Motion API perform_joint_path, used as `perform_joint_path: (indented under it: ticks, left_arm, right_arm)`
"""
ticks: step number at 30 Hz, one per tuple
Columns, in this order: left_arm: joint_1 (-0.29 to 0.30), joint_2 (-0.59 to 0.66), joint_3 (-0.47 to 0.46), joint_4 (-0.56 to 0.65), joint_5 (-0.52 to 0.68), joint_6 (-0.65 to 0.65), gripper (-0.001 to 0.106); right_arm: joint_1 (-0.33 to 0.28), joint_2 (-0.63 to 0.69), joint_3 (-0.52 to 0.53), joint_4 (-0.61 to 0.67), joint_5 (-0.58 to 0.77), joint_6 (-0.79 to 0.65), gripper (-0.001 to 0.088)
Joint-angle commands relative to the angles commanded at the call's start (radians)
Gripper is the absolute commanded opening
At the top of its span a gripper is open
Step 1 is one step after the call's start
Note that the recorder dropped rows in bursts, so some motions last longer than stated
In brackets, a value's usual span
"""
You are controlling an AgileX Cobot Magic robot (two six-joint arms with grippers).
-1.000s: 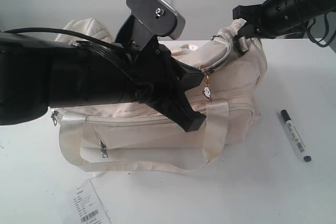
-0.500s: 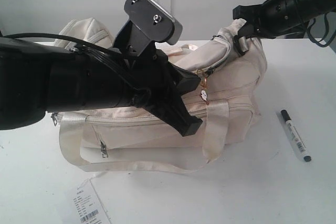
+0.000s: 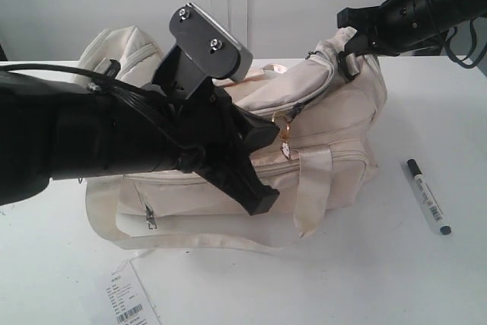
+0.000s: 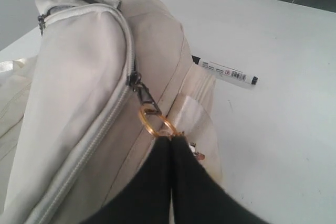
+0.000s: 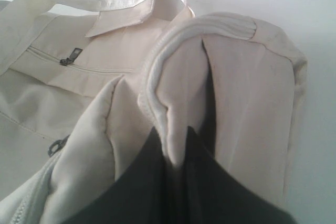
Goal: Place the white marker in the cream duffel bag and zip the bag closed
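Marker outside the bag, both grippers pinched shut

You have one cream duffel bag (image 3: 335,127), soft matte cloth, slumped on the white table (image 3: 365,279), with a flat webbing handle (image 3: 308,188) drooping down its front. One white marker (image 3: 428,197), slim and smooth with a black cap, lies on the table beside the bag's end, apart from it. Your left gripper (image 4: 170,140) has its jaws pressed together on the thin gold ring (image 4: 155,121) that hangs from the grey zip pull (image 4: 143,92). Your right gripper (image 5: 176,153) is clamped tight on a fold of piped fabric at the bag's end. One paper tag (image 3: 125,301) lies in front. Your left arm hides much of the bag's top.
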Motion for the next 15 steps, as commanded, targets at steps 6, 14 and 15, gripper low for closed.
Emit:
perform_joint_path:
  ticks: [6,14,15]
  left_arm:
    - [0.0,-0.023,0.002,0.0,-0.022,0.007,0.0]
    - [0.0,-0.029,0.008,0.0,-0.029,0.007,0.0]
    - [0.0,-0.03,0.011,0.0,-0.036,0.007,0.0]
  right_arm:
    - [0.0,0.0,0.0,0.0,0.0,0.0,0.0]
    - [0.0,0.0,0.0,0.0,0.0,0.0,0.0]
    - [0.0,0.0,0.0,0.0,0.0,0.0,0.0]
